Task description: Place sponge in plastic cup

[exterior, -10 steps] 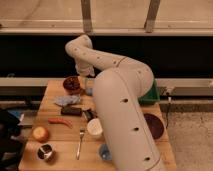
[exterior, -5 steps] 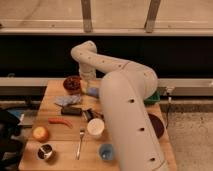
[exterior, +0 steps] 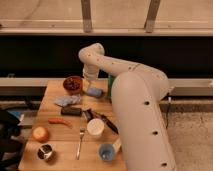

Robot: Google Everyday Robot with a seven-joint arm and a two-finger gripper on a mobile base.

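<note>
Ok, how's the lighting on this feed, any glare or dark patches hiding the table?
Camera view: the table is evenly lit, with no glare; the wall behind it is almost black; the pale arm hides the table's right side; the claw hangs near the far edge just above the blue sponge, beside the dark bowl.

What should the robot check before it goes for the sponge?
1. Sponge lying free on the table: ok.
2. Gripper lined up over the sponge: ok, it hangs just above it, beside the bowl.
3. Gripper touching the sponge: cannot tell.
4. White cup upright, mouth clear: ok.
5. Which cup is the plastic one, the white cup or the blue cup: cannot tell.
</note>
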